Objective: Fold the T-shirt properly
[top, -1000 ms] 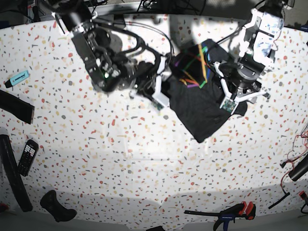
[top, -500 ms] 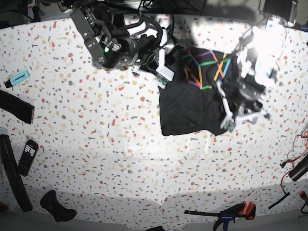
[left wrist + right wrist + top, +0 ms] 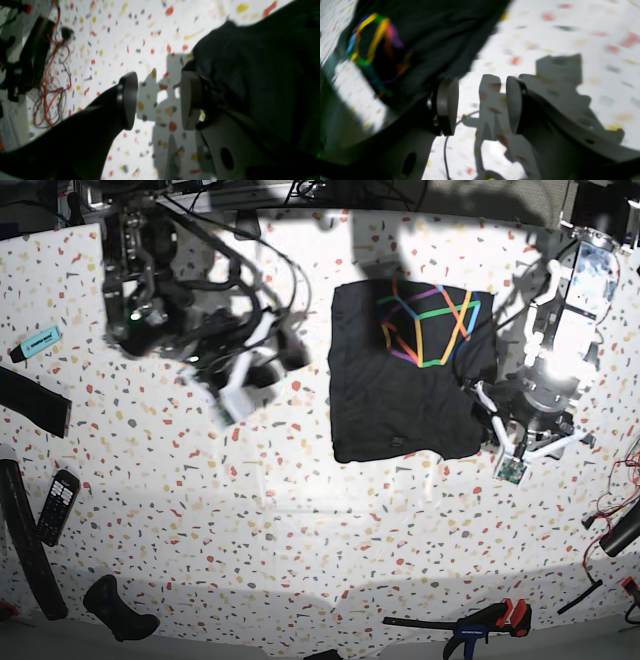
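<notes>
The large dark charcoal-black cloth T-shirt [image 3: 405, 380] lies folded into a rough rectangle on the white speckled terrazzo tabletop [image 3: 300, 520], toward the far right part of it in the base view. Its rainbow-coloured geometric line print [image 3: 427, 322] faces up on the far half; the near half is plain dark cloth with a few soft creases.

My left end effector [image 3: 522, 442] hangs just beside the shirt's near right corner. In the left wrist view its two round grey pads [image 3: 128, 100] stand apart with only speckled tabletop between them, so it is open and grips nothing; the shirt's edge [image 3: 250, 62] lies right next to one pad, but I cannot tell whether it touches.

My right end effector [image 3: 232, 385] is off to the shirt's other side, apart from the cloth and blurred in the base view. In the right wrist view its pads [image 3: 447, 106] are also spread with bare tabletop between them, open and empty, and the shirt with its print [image 3: 377, 47] lies beyond one pad.

Farther out, along the tabletop's margins, lie a light blue marker pen [image 3: 37, 343], a black remote control and a black clamp with red grips [image 3: 470, 622].
</notes>
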